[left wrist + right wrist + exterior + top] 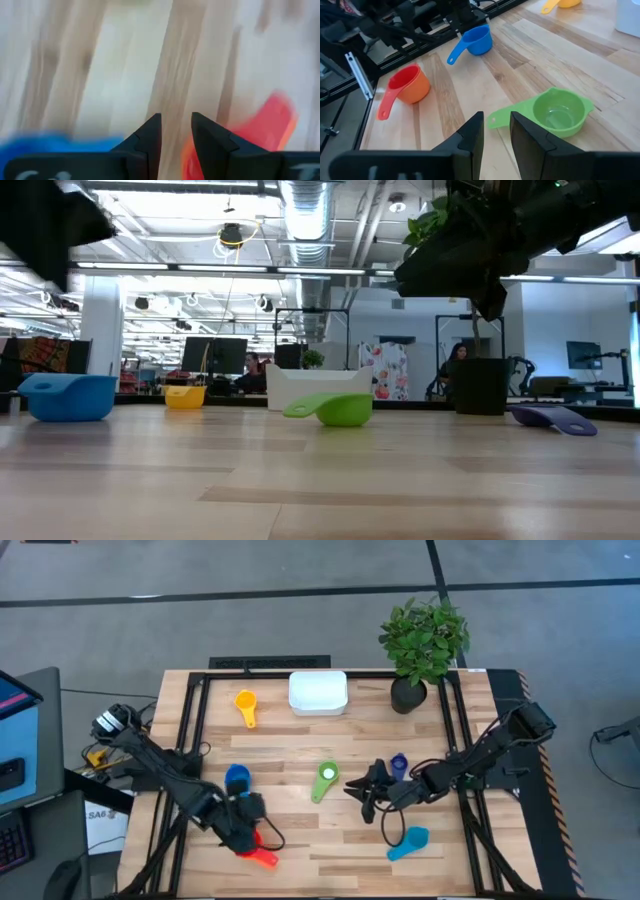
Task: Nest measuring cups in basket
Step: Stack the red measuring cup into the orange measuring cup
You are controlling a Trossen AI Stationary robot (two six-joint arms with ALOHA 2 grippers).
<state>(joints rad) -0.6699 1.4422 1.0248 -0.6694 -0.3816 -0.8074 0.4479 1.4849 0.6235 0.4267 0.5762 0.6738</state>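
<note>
Six measuring cups lie scattered on the wooden table; the white basket (318, 693) sits at the far edge, with no cup visible inside.

Counted in the high view: a yellow cup (246, 704) just left of the basket, a blue cup (237, 777), a green cup (325, 779) near the middle, a dark blue cup (399, 764), a light blue cup (408, 843) near the front edge, and a red-orange cup (259, 853) at the front left. The left gripper (250, 825) hovers between the blue and red-orange cups, fingers a narrow gap apart, holding nothing. The right gripper (361, 787) hangs beside the green cup, fingers likewise slightly apart and empty. A potted plant (423, 645) stands right of the basket. Bare wood lies open between the green cup and the basket.
</note>
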